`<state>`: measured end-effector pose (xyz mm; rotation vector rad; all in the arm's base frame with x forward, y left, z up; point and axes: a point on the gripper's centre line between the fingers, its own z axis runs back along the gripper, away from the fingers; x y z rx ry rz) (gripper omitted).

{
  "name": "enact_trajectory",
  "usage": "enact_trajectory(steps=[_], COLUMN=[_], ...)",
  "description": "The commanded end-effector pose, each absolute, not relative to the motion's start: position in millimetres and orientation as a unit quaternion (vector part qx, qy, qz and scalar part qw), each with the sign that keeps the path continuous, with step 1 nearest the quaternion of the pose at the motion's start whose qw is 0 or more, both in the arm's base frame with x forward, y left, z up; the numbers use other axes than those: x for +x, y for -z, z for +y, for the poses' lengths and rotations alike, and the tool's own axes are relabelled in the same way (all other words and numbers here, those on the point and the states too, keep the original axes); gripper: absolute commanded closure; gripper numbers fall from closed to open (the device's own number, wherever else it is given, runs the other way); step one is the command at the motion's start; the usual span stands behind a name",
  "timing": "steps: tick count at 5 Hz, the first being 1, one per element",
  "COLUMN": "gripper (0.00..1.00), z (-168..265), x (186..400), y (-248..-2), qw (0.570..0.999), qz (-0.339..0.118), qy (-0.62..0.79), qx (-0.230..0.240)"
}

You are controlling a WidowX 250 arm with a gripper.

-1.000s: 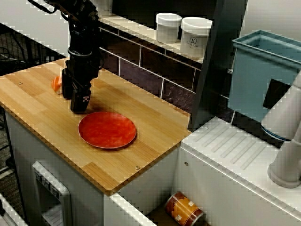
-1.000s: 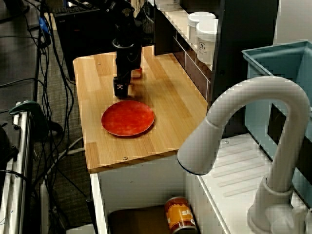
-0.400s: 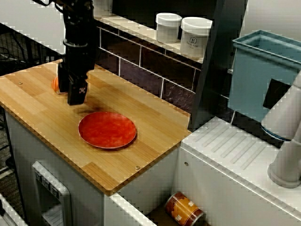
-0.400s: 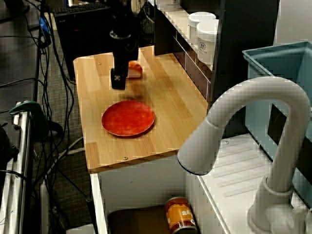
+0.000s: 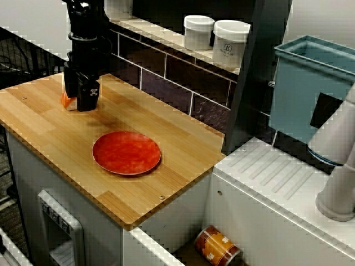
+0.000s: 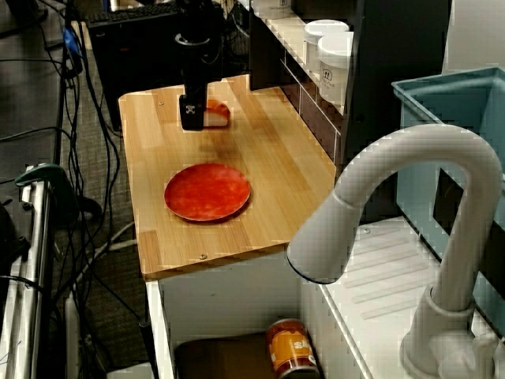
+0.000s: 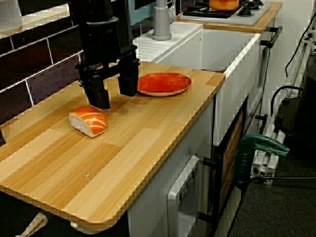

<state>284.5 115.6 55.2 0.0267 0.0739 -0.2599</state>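
Observation:
A piece of salmon sushi (image 7: 88, 121), orange on white rice, lies on the wooden counter (image 7: 148, 133) in the view from the counter's end. My black gripper (image 7: 114, 91) hangs open and empty just past it on the plate's side, its fingertips slightly above the wood. A red plate (image 7: 164, 83) with nothing on it sits further along. In the view from the sink side the gripper (image 5: 80, 100) hides most of the sushi (image 5: 66, 101), and the plate (image 5: 126, 153) lies nearer the front. Seen past the faucet, the gripper (image 6: 192, 118) stands just left of the sushi (image 6: 218, 113).
Two white jars (image 5: 198, 32) (image 5: 230, 43) stand on the ledge above the dark tile wall. A teal bin (image 5: 310, 83) and a white faucet (image 6: 394, 237) are by the sink. A can (image 5: 217, 245) lies below the counter. Cables and a green clamp (image 7: 256, 148) are beside the counter.
The gripper has risen a little, almost straight up. It stays open. Plate and sushi have not moved.

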Motion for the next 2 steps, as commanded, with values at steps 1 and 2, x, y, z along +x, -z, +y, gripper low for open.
enact_trajectory(steps=[1, 2], gripper=[0.0, 0.0], z=[137.4, 149.2], x=[295.0, 299.4], y=[-78.9, -80.0], qw=[0.992, 0.993], qz=[0.002, -0.005], qy=[0.123, 0.116], qx=[0.032, 0.031])
